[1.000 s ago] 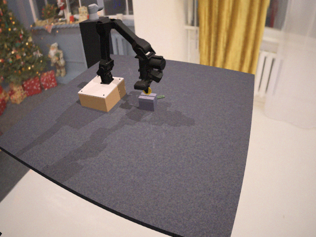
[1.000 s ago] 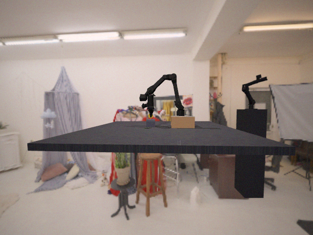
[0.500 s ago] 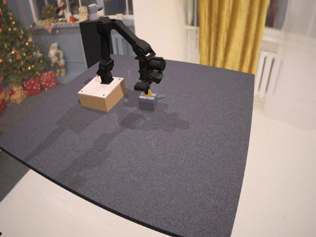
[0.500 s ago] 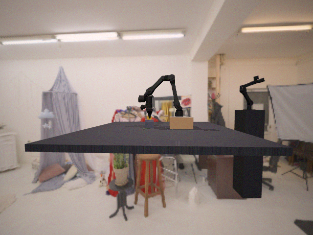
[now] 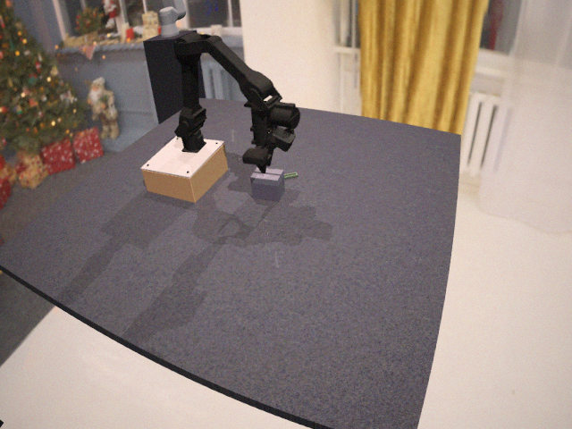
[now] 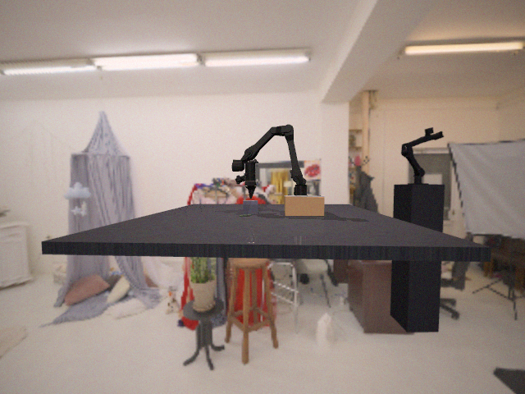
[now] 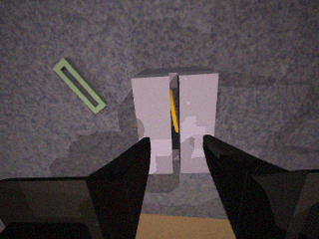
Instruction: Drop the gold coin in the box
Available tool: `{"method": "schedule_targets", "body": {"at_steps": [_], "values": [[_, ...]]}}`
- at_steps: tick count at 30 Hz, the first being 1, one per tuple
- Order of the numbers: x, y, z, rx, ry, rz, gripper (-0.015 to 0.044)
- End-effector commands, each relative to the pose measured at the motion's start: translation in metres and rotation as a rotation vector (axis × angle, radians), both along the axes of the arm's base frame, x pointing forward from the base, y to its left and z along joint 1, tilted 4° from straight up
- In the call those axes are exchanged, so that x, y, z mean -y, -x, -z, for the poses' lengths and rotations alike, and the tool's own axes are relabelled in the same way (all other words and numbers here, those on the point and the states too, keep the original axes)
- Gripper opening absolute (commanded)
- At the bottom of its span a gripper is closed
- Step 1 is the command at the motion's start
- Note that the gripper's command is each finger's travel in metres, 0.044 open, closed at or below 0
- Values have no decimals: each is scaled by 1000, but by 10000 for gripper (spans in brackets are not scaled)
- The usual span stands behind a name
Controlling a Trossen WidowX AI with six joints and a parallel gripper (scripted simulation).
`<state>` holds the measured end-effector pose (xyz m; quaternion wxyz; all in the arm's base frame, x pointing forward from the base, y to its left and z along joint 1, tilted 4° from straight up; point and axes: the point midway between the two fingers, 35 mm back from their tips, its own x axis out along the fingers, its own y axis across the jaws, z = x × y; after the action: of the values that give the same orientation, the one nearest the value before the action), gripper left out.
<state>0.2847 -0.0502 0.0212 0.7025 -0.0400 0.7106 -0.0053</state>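
Observation:
The grey box (image 5: pixel 267 189) (image 6: pixel 250 207) (image 7: pixel 200 102) stands closed on the table, its slot running lengthwise through the lid in the wrist view. The gold coin (image 7: pixel 173 111) shows as a thin, slightly slanted yellow strip within the slot. No coin shows above the lid in the top and exterior views, so it seems to be at or below lid level; its lower part is hidden. My gripper (image 5: pixel 263 170) (image 6: pixel 250 196) (image 7: pixel 176 141) is open and empty just above the lid, fingertips on either side of the slot's near end. The green holder (image 5: pixel 290 175) (image 6: pixel 245 215) (image 7: pixel 100 108) is empty.
The wooden arm base with a white top (image 5: pixel 168 159) stands beside the box, on the arm's side; its wooden edge (image 7: pixel 184 228) shows at the bottom of the wrist view. The holder lies off the box's left side, near its far end, in the wrist view. A dark pedestal (image 6: pixel 417 212) stands past the table.

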Motion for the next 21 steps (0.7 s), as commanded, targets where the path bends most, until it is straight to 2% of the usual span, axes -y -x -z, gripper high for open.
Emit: {"method": "schedule_targets", "body": {"at_steps": [1,8,11,21], "values": [[-1,-1,-13,5,1,0,266],[-2,0,-27,2,0,-1,440],[-4,3,-59,-4,-1,-3,440],[-5,4,-61,-5,-1,-3,440]]}}
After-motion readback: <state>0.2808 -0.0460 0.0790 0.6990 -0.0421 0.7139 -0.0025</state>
